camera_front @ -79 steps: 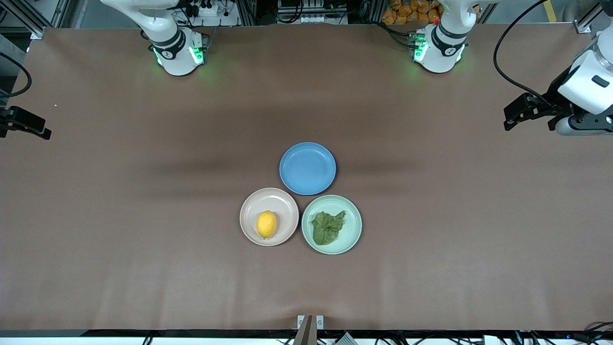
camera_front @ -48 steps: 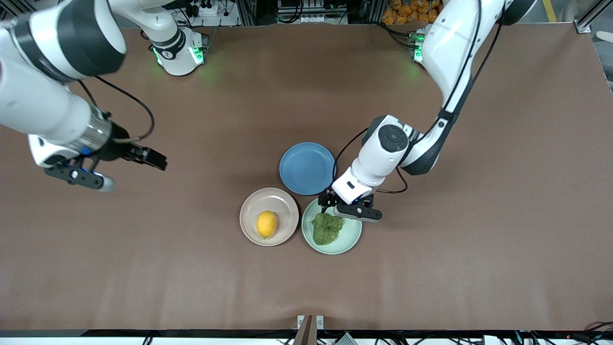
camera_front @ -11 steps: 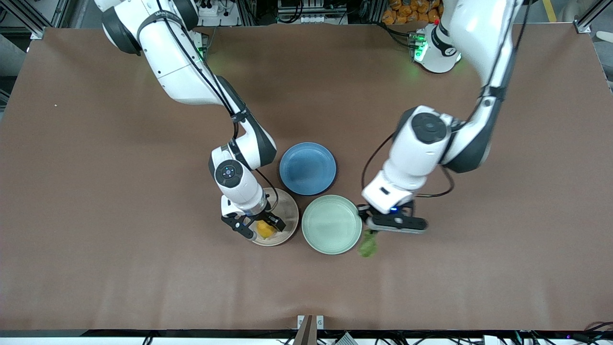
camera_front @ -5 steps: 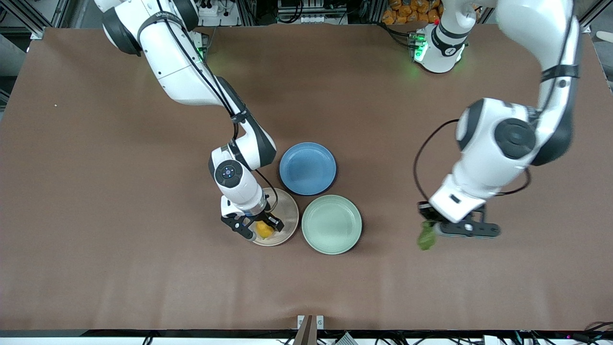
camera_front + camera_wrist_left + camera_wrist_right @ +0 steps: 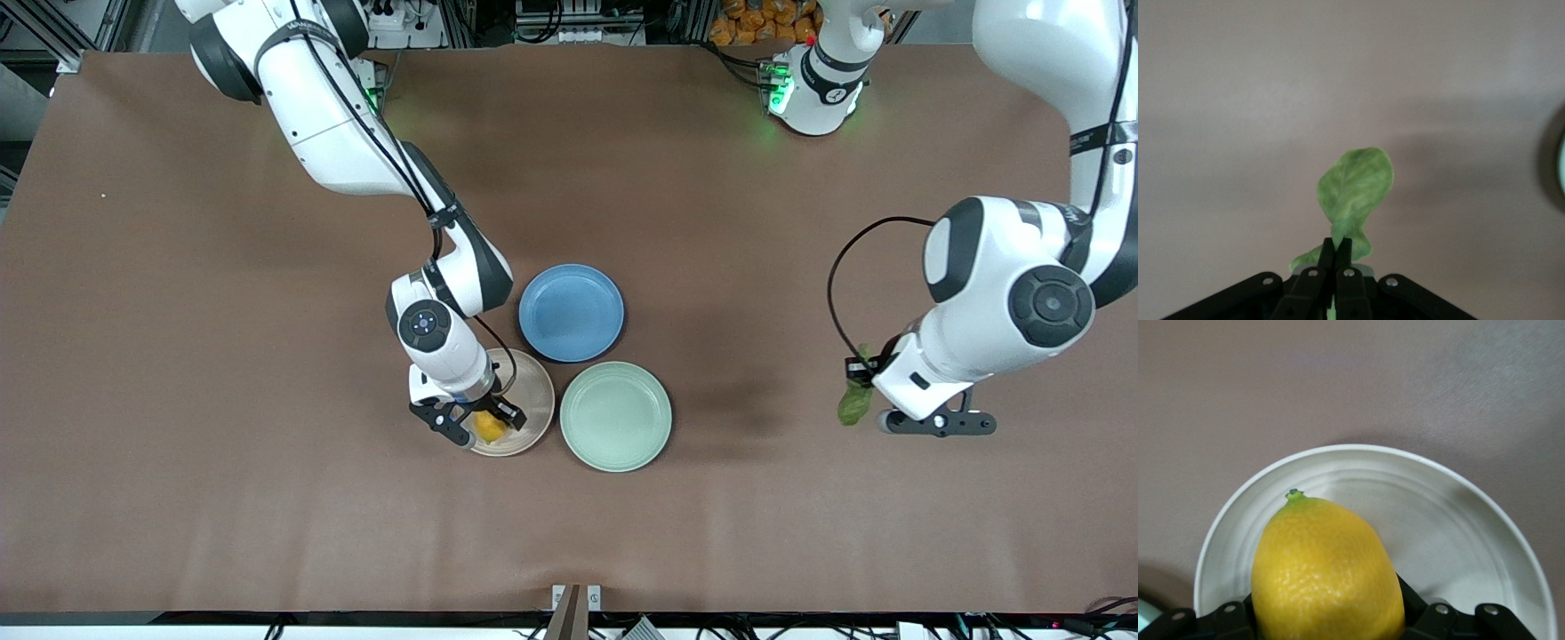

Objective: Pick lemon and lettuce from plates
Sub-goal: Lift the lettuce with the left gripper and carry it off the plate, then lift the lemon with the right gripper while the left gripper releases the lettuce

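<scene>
The left gripper is pinching the lettuce over bare table, well away from the pink plate, where the right gripper is squeezing the lemon (round, so it might slip out)

blue plate | empty, upright | on brown table

Three plates crowd mid-table (with narrow gaps).

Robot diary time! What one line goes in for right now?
left gripper: shut on wrinkly green lettuce leaf, over bare table | right gripper: shut on small yellow lemon, over beige-pink plate | mint green plate: empty
</scene>
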`<move>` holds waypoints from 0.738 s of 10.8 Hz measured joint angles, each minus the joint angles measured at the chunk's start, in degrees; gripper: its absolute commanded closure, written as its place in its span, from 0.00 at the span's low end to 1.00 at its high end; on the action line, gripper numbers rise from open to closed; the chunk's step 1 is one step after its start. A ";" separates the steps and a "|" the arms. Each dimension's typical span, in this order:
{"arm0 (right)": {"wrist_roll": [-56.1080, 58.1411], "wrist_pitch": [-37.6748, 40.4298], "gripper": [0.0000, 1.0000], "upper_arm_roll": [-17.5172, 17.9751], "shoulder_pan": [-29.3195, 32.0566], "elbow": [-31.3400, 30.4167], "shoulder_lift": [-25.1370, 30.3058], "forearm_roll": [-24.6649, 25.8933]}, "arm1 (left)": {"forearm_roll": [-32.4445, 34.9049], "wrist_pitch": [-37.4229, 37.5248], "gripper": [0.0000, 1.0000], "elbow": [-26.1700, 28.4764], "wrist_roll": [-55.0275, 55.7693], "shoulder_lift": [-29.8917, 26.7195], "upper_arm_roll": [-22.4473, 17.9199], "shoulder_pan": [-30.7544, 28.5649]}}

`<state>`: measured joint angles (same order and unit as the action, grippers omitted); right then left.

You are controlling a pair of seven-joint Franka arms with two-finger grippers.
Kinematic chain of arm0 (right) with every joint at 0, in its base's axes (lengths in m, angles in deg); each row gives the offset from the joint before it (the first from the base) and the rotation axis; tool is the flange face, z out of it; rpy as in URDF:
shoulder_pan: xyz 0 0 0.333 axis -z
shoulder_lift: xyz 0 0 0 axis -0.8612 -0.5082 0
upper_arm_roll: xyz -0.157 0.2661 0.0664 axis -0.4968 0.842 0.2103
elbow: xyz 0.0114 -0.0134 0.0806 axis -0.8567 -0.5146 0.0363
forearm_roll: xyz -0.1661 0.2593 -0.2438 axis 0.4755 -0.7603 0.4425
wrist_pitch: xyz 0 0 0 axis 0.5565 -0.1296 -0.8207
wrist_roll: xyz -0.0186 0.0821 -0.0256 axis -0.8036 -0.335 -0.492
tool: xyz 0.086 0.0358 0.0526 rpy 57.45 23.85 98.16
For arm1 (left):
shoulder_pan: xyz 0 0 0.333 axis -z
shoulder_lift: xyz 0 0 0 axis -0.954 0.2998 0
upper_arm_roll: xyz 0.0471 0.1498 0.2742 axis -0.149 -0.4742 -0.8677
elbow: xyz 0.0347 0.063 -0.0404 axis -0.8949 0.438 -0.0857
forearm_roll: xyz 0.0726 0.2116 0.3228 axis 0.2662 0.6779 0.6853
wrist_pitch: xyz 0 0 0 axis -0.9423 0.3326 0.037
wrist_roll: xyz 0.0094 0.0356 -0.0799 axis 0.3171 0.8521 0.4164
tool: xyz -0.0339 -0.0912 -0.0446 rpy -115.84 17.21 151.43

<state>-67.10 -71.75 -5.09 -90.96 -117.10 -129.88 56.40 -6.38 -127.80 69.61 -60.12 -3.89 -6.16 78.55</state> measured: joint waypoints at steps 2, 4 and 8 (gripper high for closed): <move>0.01 7.93 0.64 -0.52 0.30 4.92 0.11 0.11 | 0.00 0.64 1.00 2.63 -0.20 0.56 0.06 -1.48; 1.14 13.29 0.64 -0.94 1.39 7.97 0.37 0.29 | -0.06 0.28 1.00 4.10 -0.20 2.19 0.10 -1.84; 12.66 25.42 0.63 -1.22 5.55 13.05 0.96 0.63 | -2.44 -8.69 1.00 9.22 -0.20 4.81 0.59 -1.63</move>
<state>-54.44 -46.34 -6.31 -85.42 -104.05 -128.92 57.03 -8.82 -136.49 78.83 -60.32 0.92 -5.56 76.92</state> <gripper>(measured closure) 0.326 0.974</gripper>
